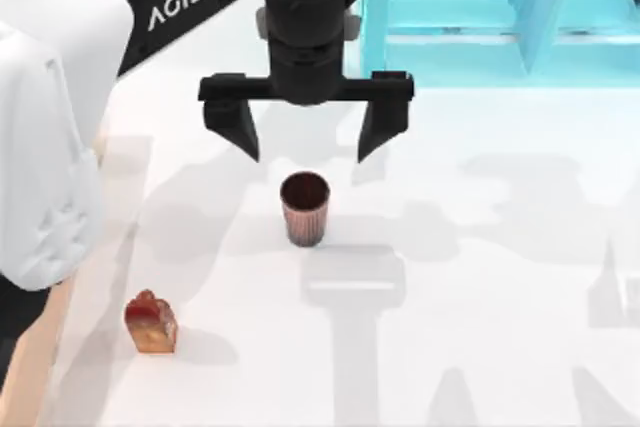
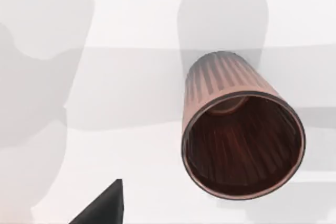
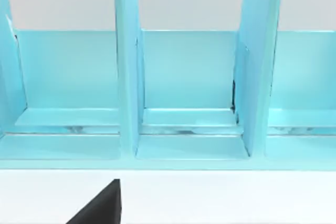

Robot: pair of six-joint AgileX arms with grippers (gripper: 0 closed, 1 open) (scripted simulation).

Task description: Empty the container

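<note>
The container is the dark-red ribbed cup. My left gripper [image 1: 308,155] hangs open over the middle of the table, its two black fingers [image 1: 238,125] spread wide. Just in front of it the small dark-red ribbed cup [image 1: 305,207] stands upright on the white table, apart from the fingers. The left wrist view looks down into the cup [image 2: 241,140], which holds nothing, with one black fingertip [image 2: 105,208] at the picture's edge. The right wrist view shows one black fingertip [image 3: 100,205] of my right gripper, which faces the turquoise shelf unit [image 3: 184,77].
A small brown bread-like item [image 1: 150,323] lies on the table at the front left. The turquoise shelf unit [image 1: 500,7] stands along the back right. A tan strip [image 1: 35,357] runs along the table's left edge; what it is I cannot tell.
</note>
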